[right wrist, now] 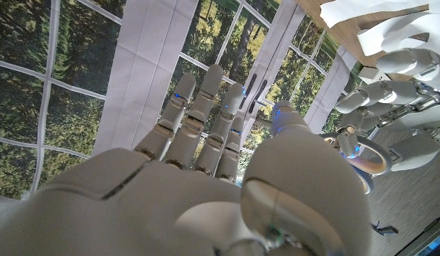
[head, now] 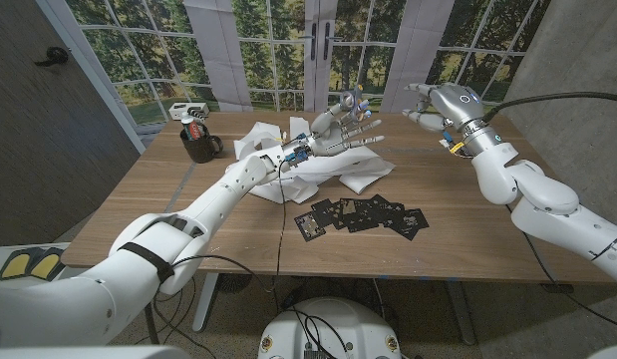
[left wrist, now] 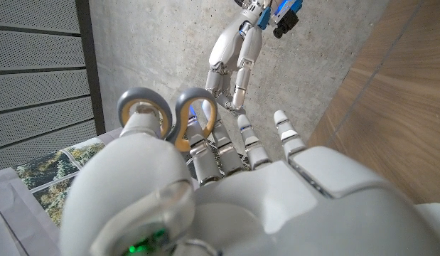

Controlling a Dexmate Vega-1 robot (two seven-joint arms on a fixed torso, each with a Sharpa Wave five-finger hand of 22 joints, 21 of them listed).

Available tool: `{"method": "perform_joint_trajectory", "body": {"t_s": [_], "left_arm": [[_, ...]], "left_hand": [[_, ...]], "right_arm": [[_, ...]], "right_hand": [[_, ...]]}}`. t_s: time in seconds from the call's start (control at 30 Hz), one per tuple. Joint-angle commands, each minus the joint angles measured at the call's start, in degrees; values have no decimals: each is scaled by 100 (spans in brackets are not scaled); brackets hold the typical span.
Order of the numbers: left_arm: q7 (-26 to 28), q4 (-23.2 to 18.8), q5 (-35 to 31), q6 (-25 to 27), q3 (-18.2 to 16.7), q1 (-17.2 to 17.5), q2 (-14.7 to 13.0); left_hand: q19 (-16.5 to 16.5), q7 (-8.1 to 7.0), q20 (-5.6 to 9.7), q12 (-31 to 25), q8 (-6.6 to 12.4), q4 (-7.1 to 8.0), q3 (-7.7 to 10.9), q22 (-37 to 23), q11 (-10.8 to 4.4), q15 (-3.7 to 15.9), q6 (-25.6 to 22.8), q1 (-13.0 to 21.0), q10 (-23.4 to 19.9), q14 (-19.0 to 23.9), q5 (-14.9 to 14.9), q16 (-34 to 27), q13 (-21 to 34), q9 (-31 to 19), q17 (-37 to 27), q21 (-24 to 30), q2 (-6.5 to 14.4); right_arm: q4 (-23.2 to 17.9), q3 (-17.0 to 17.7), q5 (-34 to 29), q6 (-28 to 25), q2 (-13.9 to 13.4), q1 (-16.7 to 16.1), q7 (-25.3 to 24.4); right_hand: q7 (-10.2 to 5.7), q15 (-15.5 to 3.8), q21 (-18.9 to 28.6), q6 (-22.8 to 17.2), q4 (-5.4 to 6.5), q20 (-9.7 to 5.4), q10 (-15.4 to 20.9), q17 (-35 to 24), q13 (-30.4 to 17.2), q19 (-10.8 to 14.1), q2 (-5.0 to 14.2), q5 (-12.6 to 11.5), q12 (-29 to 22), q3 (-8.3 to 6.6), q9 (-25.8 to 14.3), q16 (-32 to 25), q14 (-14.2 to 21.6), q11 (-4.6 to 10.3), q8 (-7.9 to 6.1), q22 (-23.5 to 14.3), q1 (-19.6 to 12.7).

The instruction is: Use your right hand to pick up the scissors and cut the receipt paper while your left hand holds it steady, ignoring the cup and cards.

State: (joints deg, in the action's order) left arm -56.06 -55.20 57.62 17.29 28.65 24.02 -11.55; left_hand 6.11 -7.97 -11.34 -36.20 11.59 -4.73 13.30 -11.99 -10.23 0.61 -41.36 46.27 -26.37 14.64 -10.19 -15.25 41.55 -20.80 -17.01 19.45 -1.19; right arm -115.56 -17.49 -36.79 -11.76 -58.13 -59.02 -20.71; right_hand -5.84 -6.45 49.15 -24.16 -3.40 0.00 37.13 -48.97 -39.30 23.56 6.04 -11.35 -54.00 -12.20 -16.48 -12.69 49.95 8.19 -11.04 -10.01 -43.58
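The scissors (head: 350, 104), with grey loop handles lined in orange, sit in my left hand (head: 343, 132), which is raised over the white crumpled receipt paper (head: 318, 176) at the table's far middle. In the left wrist view the handles (left wrist: 168, 117) stand up against the fingers of my left hand (left wrist: 227, 192). My right hand (head: 428, 105) hovers in the air just to the right, fingers spread and holding nothing. The right wrist view shows my right hand (right wrist: 205, 185) facing the left hand (right wrist: 397, 92) and the scissors' loops (right wrist: 365, 156). The blades are hidden.
A black cup (head: 200, 146) stands at the far left of the wooden table (head: 188, 219), with a small white device (head: 188, 109) behind it. Dark cards (head: 363, 214) are spread in front of the paper. Windows stand behind the table and a grey wall is on the right.
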Motion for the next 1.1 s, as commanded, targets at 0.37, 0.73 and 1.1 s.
{"method": "perform_joint_trajectory", "body": {"t_s": [0.37, 0.73, 1.1], "left_arm": [[193, -85, -317, -516, 89, 18, -95], [180, 211, -431, -682, 139, -83, -28], [-80, 690, -529, -836, 147, -283, 168]], "left_hand": [[-50, -34, 12, 167, -18, 90, -400, 12, -202, -52, -58, -445, -134, -102, -228, 81, -21, 212, 65, -44, -438], [-140, 32, -49, 464, -148, 156, -669, 12, -179, -260, 577, -621, 261, -304, -475, 167, -23, 449, 117, -118, -626], [-202, -210, -85, 944, -68, 229, -832, 9, 105, -418, 868, -698, 906, -565, -636, 219, -113, 682, 163, -188, -570]], "right_arm": [[27, -130, -91, -29, 47, 146, 77], [93, -218, -150, 5, 86, 223, 61], [97, -225, -190, -16, 97, 228, 19]], "right_hand": [[-1, -610, -65, -57, -87, 8, -6, -13, 2, 45, 1, 2, -83, -30, 13, 27, -9, 10, -25, -13, 71], [-6, -612, -107, -55, -113, 15, -19, -19, 39, 52, 10, 4, -106, -44, 22, 25, -7, 29, -22, -15, 100], [-25, -615, -150, -67, -146, 32, -19, -19, 42, 78, 11, 8, -163, -60, 33, 26, 3, 25, -24, -16, 134]]}}
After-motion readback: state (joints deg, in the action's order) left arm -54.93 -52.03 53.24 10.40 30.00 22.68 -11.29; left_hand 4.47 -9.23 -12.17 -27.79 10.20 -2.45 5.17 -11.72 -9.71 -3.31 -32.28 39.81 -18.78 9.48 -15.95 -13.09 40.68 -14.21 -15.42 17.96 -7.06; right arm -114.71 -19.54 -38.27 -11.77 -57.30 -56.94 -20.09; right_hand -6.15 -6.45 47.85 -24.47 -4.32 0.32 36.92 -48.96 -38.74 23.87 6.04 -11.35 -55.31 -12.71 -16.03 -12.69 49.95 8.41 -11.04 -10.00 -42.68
